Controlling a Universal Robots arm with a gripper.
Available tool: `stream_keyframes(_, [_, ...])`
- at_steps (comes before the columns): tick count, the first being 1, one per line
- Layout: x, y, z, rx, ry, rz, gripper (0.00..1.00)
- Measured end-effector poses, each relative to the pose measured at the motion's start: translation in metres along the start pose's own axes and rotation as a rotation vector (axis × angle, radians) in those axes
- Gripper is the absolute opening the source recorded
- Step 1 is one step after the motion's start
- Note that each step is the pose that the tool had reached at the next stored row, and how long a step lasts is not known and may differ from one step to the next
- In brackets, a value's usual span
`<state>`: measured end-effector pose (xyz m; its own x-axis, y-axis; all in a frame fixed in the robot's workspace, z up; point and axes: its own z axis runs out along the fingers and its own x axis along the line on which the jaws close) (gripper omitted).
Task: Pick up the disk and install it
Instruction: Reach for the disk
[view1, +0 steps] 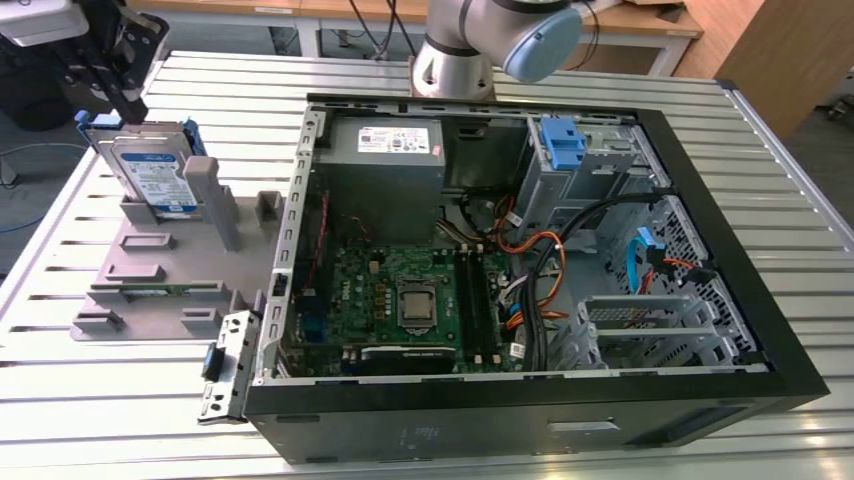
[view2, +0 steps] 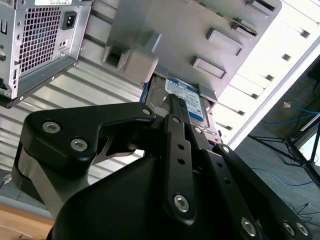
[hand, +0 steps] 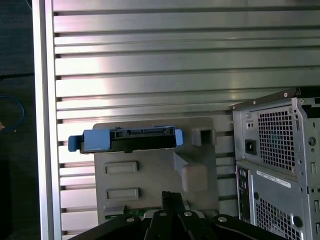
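The disk (view1: 150, 175) stands on edge in a slot at the far end of a grey holder (view1: 160, 260), at the exterior view's left. It is silver-grey with a white-and-blue label and a blue bracket around it. In the first wrist view the disk (hand: 125, 140) appears edge-on, and in the second wrist view its label (view2: 187, 100) shows past the fingers. My gripper (view1: 118, 100) hangs just above the disk's top edge, apart from it. Both wrist views show the fingertips (hand: 169, 196) (view2: 174, 100) closed together with nothing between them.
An open black computer case (view1: 747, 300) lies at the exterior view's right, with a motherboard (view1: 407, 300), a grey power supply (view1: 387, 140) and a blue drive-bay bracket (view1: 566, 145) inside. The holder and case rest on a slatted metal table (view1: 80, 400). The arm's base (view1: 454, 60) stands behind the case.
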<state>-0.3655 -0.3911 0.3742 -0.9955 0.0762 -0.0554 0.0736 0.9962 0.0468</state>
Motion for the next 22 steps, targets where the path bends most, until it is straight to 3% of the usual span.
stream_keyframes(17, [0.0043, -0.0003, 0.0111, 0.0001, 0.0001, 0.000, 0.11])
stream_keyframes(22, [0.0045, -0.0003, 0.0115, 0.0002, 0.0002, 0.000, 0.11])
